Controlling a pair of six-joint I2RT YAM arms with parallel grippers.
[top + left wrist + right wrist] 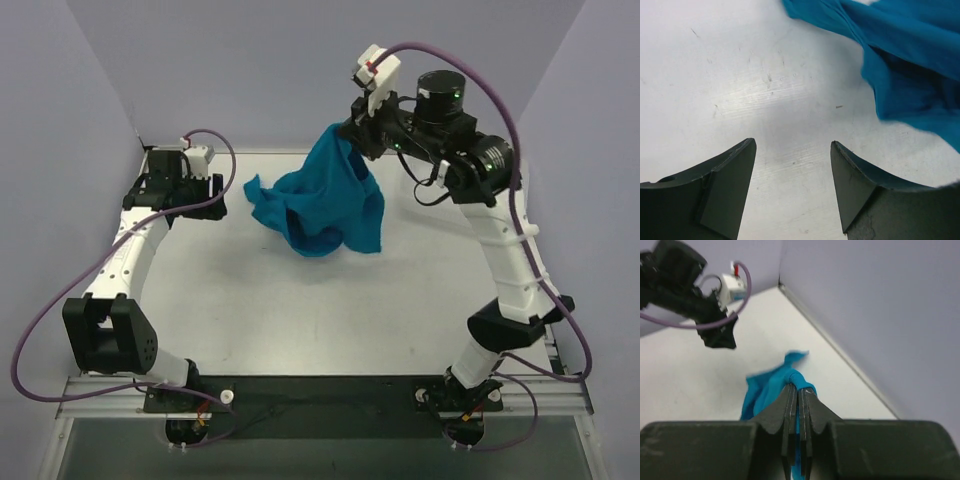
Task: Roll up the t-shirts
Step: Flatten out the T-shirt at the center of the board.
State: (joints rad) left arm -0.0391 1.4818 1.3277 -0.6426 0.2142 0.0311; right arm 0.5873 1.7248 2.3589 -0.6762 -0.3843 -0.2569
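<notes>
The teal-blue t-shirt [325, 200] hangs in a bunched drape at the back middle of the table, its lower folds hanging above the surface. My right gripper [350, 133] is shut on the shirt's top edge and holds it lifted; in the right wrist view the t-shirt [771, 386] bunches at the closed gripper [798, 390] and runs down between the jaws. My left gripper [222, 200] stands open just left of the shirt's trailing corner, touching nothing. In the left wrist view the open gripper [793, 145] frames bare table, with the t-shirt [900, 50] at the upper right.
The white table [300, 310] is walled by grey panels at the back and sides. The left arm [695, 300] shows in the right wrist view at the far left corner. A black strip [320, 395] with both arm bases runs along the near edge.
</notes>
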